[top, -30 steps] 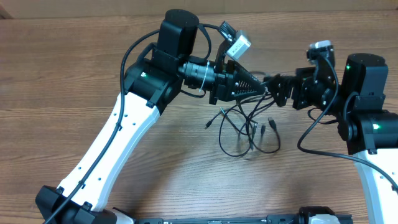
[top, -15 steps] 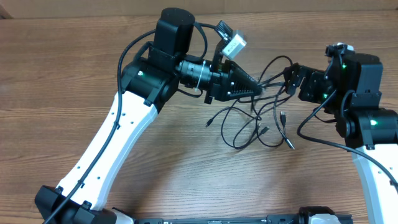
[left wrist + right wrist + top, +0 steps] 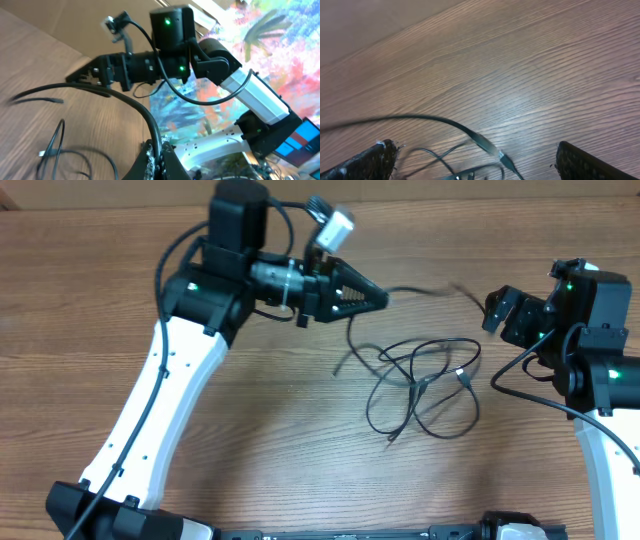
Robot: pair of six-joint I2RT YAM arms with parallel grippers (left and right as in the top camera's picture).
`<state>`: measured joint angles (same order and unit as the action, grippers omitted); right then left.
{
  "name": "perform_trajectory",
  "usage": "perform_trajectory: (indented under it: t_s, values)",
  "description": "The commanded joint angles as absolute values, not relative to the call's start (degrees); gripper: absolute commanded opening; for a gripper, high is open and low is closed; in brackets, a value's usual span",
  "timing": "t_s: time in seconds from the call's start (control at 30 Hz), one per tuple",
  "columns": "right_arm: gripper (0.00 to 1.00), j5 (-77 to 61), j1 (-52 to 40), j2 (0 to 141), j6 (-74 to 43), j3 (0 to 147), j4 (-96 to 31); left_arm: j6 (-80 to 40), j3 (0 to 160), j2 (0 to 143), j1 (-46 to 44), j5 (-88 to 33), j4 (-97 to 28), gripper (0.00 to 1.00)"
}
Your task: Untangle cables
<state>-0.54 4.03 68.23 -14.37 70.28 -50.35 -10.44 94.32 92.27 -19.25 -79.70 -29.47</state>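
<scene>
Cables (image 3: 420,380) looped on table (image 3: 100,300) – L gripper (image 3: 383,298) clamps one, R gripper (image 3: 495,313) wide open, empty.

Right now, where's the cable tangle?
Overhead view: the cables lie in loose loops on the table, right of centre, just below the gap between the left gripper, shut on one strand, and the open right gripper.
</scene>
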Motion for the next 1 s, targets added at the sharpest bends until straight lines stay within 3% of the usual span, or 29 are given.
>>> perform_trajectory:
  t_s: [0.0,0.47,0.6,0.8,0.83,0.87,0.97]
  values:
    - [1.00,0.78,4.25,68.40,-14.81,71.48,-50.17,-10.74,95.42,91.70,-17.06,-82.24,-29.32,0.04]
    - [1.00,-3.27,4.25,68.40,-14.76,71.31,-50.35,-10.31,95.42,91.70,-15.25,-75.48,-29.91,0.04]
    - [1.00,-3.25,4.25,68.73,-14.76,71.20,-51.24,-10.31,95.42,91.70,-14.15,-63.00,-34.63,0.04]
    - [1.00,-3.40,4.25,70.76,-14.83,71.20,-53.23,-10.33,95.42,91.72,-13.28,-32.62,-47.86,0.07]
    - [1.00,-4.03,4.25,71.26,-14.81,71.20,-53.36,-10.37,95.39,91.77,-13.30,-28.08,-49.65,0.14]
    - [1.00,-6.11,4.25,72.10,-14.83,71.20,-53.52,-10.35,95.39,91.92,-13.30,-22.68,-52.40,0.39]
    - [1.00,-12.80,4.25,73.45,-14.83,71.20,-53.67,-10.28,95.39,92.82,-13.30,-20.32,-55.92,0.77]
